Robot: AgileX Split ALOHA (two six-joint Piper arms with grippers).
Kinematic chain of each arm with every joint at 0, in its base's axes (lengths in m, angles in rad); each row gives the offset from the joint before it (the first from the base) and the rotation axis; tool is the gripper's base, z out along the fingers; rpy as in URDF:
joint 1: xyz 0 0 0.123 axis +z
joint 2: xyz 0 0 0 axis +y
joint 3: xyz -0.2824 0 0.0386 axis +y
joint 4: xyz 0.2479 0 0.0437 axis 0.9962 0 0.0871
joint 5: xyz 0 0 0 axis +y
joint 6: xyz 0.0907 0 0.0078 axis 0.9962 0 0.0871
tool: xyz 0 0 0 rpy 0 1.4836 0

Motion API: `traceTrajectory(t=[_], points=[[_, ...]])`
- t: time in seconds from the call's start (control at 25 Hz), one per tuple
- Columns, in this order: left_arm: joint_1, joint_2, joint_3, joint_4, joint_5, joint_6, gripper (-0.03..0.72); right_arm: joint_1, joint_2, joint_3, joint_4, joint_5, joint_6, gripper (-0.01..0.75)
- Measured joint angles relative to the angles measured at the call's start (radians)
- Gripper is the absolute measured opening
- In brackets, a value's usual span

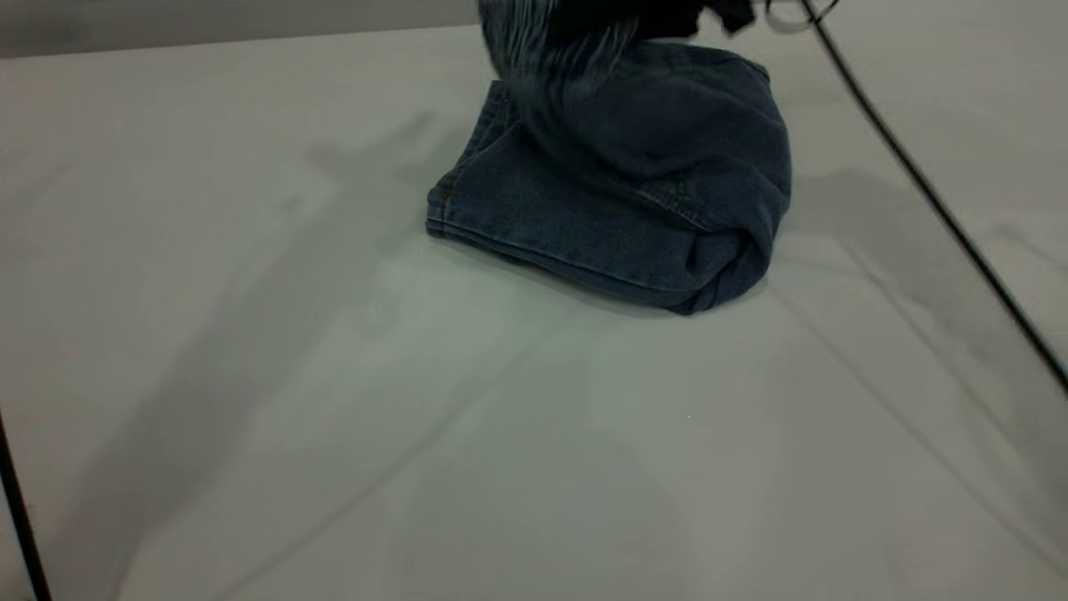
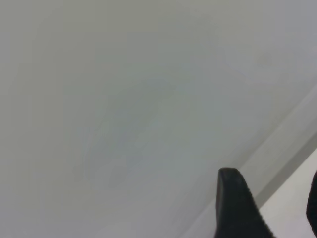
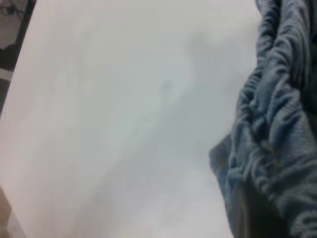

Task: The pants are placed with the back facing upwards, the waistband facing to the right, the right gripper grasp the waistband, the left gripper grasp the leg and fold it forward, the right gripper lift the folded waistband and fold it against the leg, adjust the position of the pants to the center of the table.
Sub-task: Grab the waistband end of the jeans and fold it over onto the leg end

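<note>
The pants (image 1: 667, 167), blue denim, lie folded lengthwise at the far middle of the table (image 1: 417, 434). A stitched leg hem (image 1: 467, 221) points left and shows no print. The ruched waistband (image 1: 534, 50) is raised off the table and blurred, arching over toward the hem side. My right gripper (image 1: 622, 18) is a black shape at the top edge, shut on the waistband. In the right wrist view the gathered waistband (image 3: 277, 129) hangs close against a dark finger (image 3: 257, 220). My left gripper (image 2: 277, 213) hovers over bare table, open, with nothing between its fingers (image 2: 237, 208).
A black cable (image 1: 934, 200) runs diagonally across the right side of the table. Another thin black line (image 1: 21, 517) crosses the near left corner. The table's far edge (image 1: 209, 42) lies behind the pants.
</note>
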Motion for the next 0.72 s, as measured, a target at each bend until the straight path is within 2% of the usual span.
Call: traceTrajectory(t=[0.16, 0.44, 0.56, 0.72], points=[[0.0, 0.0, 0.0, -0.003, 0.044, 0.0, 0.326, 0.008, 0.058, 0.0, 0.054, 0.032, -0.013, 0.108], [0.0, 0.001, 0.0, -0.003, 0.047, 0.0, 0.326, 0.008, 0.068, 0.0, 0.115, 0.076, -0.08, 0.125], [0.0, 0.001, 0.0, -0.003, 0.046, 0.0, 0.326, 0.008, 0.068, -0.001, 0.145, 0.132, -0.083, 0.199], [0.0, 0.001, 0.0, -0.003, 0.046, 0.0, 0.326, 0.008, 0.068, -0.001, 0.218, 0.217, -0.084, 0.369]])
